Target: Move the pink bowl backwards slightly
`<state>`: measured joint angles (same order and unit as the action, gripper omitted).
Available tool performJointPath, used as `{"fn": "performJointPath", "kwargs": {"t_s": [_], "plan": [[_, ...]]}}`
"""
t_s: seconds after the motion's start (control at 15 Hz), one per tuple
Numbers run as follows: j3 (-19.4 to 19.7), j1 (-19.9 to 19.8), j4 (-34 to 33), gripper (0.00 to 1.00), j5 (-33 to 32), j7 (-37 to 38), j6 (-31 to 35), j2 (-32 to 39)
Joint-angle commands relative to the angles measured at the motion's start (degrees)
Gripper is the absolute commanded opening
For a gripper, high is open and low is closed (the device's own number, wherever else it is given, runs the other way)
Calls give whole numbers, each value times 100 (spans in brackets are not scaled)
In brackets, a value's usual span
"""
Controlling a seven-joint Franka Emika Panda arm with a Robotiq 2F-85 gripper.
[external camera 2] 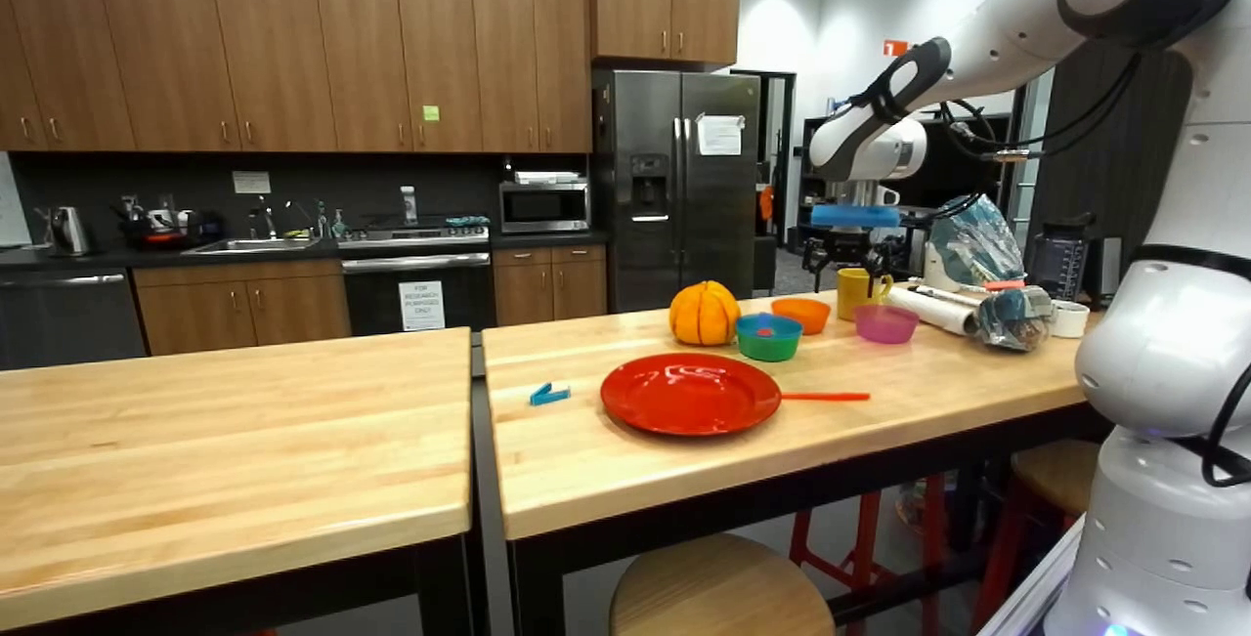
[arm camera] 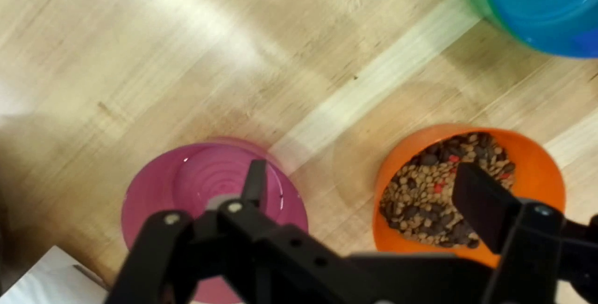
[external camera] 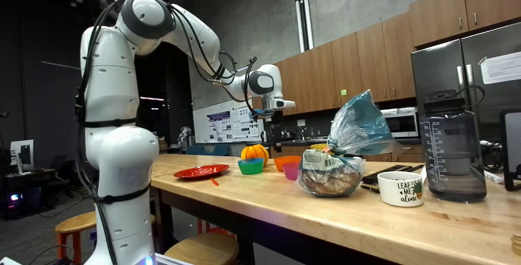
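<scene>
Black gripper (arm camera: 362,187) hangs, jaws well apart, over the pink bowl (arm camera: 212,178) and orange bowl (arm camera: 539,171)
The pink bowl sits on the table (external camera 2: 938,372) just beside the orange bowl, a gap between; a yellow mug (external camera 2: 853,296) and green bowl (external camera 2: 767,348) stand near the orange bowl, a red plate (external camera 2: 689,392) farther from it

In an exterior view, the arm (external camera: 197,37) extends over the table (external camera: 260,193), gripper (external camera: 277,144) pointing down. The pink bowl (external camera: 290,171), partly hidden by bagged bread (external camera: 331,180), stands upright beside the orange bowl (external camera: 281,162). The green bowl (external camera: 251,168) stands before the pumpkin (external camera: 256,151). The pot (external camera: 400,191) stands beside the bottle (external camera: 454,151).
</scene>
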<state>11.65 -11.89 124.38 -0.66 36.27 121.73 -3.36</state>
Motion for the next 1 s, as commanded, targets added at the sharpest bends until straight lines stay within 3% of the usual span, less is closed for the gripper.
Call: {"fn": "performJointPath", "kwargs": {"t_s": [0.0,0.93], "plan": [[-171,137,536,100,177,-642,107,-636],[-421,635,1471,100,623,-3676,-356,-1878]]}}
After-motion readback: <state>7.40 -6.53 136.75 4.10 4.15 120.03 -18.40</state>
